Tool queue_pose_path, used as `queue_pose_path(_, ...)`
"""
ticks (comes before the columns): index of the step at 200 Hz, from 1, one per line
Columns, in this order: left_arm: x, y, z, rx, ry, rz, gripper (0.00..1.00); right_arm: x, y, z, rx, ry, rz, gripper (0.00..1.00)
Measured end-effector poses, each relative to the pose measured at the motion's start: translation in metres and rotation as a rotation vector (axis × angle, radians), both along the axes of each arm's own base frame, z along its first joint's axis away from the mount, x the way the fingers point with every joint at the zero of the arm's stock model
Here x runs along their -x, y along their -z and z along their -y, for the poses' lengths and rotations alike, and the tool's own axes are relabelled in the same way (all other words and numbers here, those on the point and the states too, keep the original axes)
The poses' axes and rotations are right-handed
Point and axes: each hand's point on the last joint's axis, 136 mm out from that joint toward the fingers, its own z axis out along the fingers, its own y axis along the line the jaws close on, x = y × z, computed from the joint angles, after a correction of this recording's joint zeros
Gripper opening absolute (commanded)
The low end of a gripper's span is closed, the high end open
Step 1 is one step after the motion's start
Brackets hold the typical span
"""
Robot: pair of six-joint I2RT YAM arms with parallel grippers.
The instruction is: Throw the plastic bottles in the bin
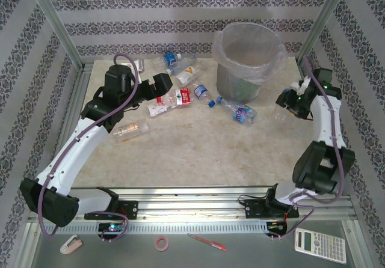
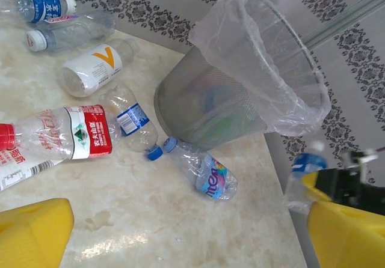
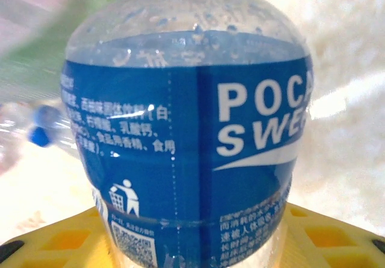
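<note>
**Entry: bottle clearance, one bottle in hand**

- Step in hand: I judge this to be the pick-up of one bottle, with the carry to the bin not yet begun.
- Right pincer (image 1: 290, 101): closed around the blue-labelled bottle (image 3: 192, 148), its yellow pads against the lower sides. It is held up to the right of the bin (image 1: 237, 86), near the tabletop (image 1: 198, 154) edge.
- Left pincer (image 1: 170, 83): spread wide and holding nothing, poised over the cluster on the left.
- Bin: upright at the far middle, its bag liner folded over the rim.
- Loose stock on the tabletop:
  - a red-labelled bottle (image 2: 84, 133);
  - a white-labelled bottle (image 2: 96, 70);
  - a small blue-capped bottle (image 2: 133, 122);
  - a colour-labelled bottle (image 2: 210, 178) lying just beside the bin's foot;
  - an orange-labelled bottle (image 1: 129, 130) near my left arm;
  - more bottles at the far left.
- Next move, as I see it: lift the held bottle above the rim, swing it left over the bin's mouth, then let go. The liner flares outward, so I want height to spare.
- Hard to make out:
  - the held bottle's neck and cap are cut off in the right wrist view;
  - its base is out of that view too, though clear of the tabletop;
  - the bin's contents are only blurred colour through its wall;
  - my left arm covers part of the far-left bottles.
</note>
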Motion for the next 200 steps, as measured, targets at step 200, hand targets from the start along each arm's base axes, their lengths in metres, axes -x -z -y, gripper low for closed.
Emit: queue_pose_path(200,-0.013,0.017,0.012,0.004,0.036,-0.038,1.00,0.079,-0.383,-0.050,0.165,0.011,1.325,0.30)
